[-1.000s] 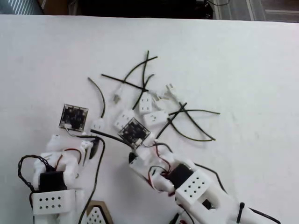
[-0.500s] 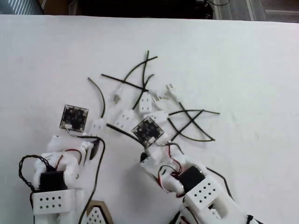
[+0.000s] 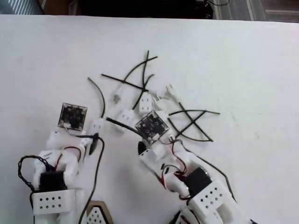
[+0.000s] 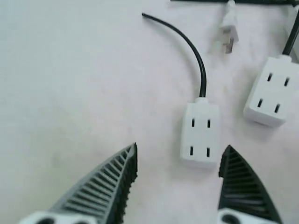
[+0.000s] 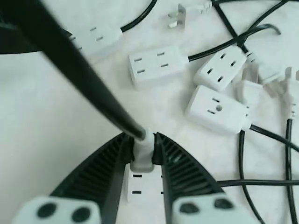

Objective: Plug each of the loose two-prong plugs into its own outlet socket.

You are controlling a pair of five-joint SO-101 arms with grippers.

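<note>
1 white plug is clamped between the right gripper jaws, directly over an outlet socket in the near middle of the scene. Its prongs are hidden, so it needs squaring with the slots, then a straight downward push. The left gripper hangs open just near of a second socket

No text, label, brand mark, number or sign is legible in any of the views.
</note>
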